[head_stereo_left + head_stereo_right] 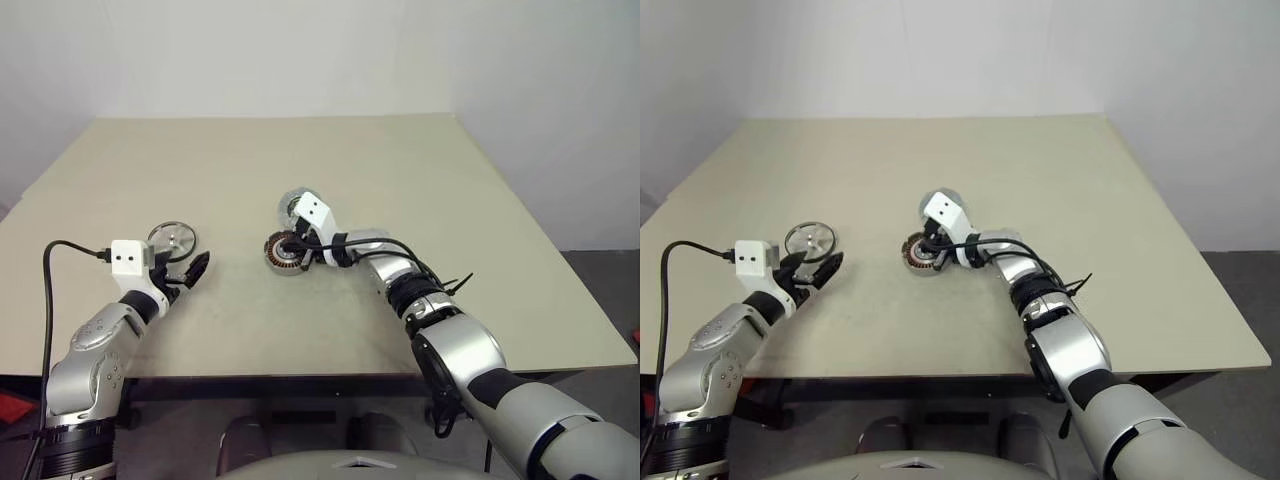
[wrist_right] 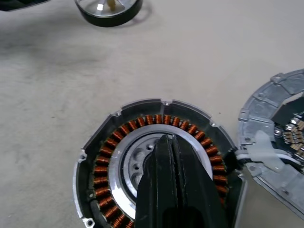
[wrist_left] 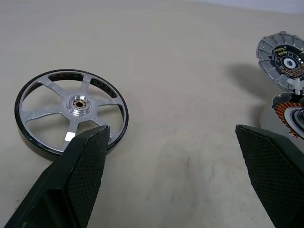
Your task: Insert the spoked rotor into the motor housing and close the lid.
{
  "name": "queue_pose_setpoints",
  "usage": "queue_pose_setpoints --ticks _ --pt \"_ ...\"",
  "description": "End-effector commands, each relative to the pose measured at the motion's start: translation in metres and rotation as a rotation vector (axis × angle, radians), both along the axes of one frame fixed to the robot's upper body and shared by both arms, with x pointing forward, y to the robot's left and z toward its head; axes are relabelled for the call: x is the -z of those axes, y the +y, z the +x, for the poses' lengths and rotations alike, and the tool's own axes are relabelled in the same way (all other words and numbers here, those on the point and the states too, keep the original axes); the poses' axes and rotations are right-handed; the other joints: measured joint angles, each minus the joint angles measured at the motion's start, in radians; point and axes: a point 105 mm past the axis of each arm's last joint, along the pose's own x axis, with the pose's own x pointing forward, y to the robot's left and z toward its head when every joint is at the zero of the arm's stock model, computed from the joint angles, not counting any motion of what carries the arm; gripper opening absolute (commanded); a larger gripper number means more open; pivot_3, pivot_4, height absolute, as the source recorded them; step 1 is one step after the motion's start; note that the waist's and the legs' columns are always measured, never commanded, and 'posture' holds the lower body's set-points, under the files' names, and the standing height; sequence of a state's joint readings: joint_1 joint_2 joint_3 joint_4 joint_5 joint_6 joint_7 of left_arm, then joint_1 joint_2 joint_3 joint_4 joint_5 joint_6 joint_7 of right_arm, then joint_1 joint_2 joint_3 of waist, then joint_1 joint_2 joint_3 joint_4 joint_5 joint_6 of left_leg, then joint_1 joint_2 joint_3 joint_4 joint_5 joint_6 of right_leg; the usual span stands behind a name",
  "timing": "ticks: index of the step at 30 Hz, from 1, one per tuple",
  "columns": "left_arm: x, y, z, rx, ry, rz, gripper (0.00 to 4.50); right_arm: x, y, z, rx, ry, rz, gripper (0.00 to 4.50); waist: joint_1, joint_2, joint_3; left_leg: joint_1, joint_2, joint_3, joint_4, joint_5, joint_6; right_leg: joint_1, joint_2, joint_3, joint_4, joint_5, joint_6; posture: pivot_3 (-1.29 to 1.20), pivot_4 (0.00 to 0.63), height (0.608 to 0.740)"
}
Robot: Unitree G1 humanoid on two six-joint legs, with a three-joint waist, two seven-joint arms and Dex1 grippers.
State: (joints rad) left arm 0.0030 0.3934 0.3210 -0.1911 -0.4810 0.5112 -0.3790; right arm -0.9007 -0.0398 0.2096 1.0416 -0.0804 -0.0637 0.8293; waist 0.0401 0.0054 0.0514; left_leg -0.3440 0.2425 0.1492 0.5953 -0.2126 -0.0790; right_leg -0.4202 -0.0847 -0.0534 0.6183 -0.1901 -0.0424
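My left arm lies low at the lower left of the head view, forearm angled in, and my left pincer (image 1: 189, 271) is spread wide and empty, its textured black fingers (image 3: 83, 166) just short of the spoked rotor (image 1: 172, 238). The rotor lies flat on the beige counter (image 1: 420, 180), a shiny silver wheel with a dark rim, cut-out spokes and a small round hub.

My right arm stretches in from the lower right toward mid-frame. My right pincer (image 2: 175, 183) is pressed shut, holding nothing, its tips over the pale hub of the motor housing (image 2: 118, 142). The housing sits at the centre of the frame, a silvery metal ring packed with reddish-copper windings. Touching its edge is the lid (image 2: 273, 133), a ribbed grey disc, dark face showing. I can read no writing anywhere.
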Motion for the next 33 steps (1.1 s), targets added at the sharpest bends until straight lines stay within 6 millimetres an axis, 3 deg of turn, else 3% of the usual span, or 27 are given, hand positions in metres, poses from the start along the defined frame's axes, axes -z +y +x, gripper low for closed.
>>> queue_pose_setpoints --ticks 1,7,12,21,28,33 --pt "-0.018 0.002 0.001 -0.003 -0.061 0.028 4.50 0.004 -0.004 0.000 0.000 0.006 -0.024 0.03 0.001 0.000 0.000 0.001 0.000 0.000 0.000 0.000 0.000 0.001 0.000 0.000 0.000 0.000 0.000 0.00 0.000 0.740" --pt "-0.017 0.004 0.001 -0.021 -0.063 0.009 4.50 -0.039 0.000 0.011 -0.015 -0.073 0.091 0.03 0.000 0.000 0.000 0.000 0.000 0.000 0.000 0.000 0.000 0.000 0.000 0.000 0.000 0.000 0.000 0.00 0.000 0.740" --pt "-0.021 0.025 -0.003 -0.125 -0.085 -0.067 4.50 -0.068 -0.008 0.018 -0.004 -0.121 0.153 0.03 -0.001 0.000 0.000 -0.004 0.000 0.000 0.000 0.000 0.000 -0.004 0.000 0.000 0.000 0.000 0.000 0.00 0.000 0.740" --pt "-0.010 0.069 -0.019 -0.349 -0.052 -0.243 4.50 -0.071 -0.038 0.029 0.088 -0.137 0.135 0.03 0.001 0.000 0.000 -0.004 0.000 0.000 0.000 0.000 0.000 -0.004 0.000 0.000 0.000 0.000 0.000 0.00 0.000 0.740" --pt "-0.004 0.074 -0.010 -0.441 -0.023 -0.366 4.50 -0.070 -0.041 0.029 0.099 -0.136 0.136 0.03 0.003 -0.001 0.000 -0.004 0.000 0.000 0.001 0.000 0.000 -0.004 0.000 0.000 0.000 0.000 0.000 0.00 0.000 0.740" --pt "-0.008 0.067 0.003 -0.431 -0.029 -0.509 4.50 -0.069 -0.044 0.029 0.110 -0.141 0.136 0.03 0.003 -0.001 0.000 -0.004 0.000 0.000 0.001 0.000 0.000 -0.004 0.000 0.000 0.000 0.000 0.000 0.00 0.000 0.740"
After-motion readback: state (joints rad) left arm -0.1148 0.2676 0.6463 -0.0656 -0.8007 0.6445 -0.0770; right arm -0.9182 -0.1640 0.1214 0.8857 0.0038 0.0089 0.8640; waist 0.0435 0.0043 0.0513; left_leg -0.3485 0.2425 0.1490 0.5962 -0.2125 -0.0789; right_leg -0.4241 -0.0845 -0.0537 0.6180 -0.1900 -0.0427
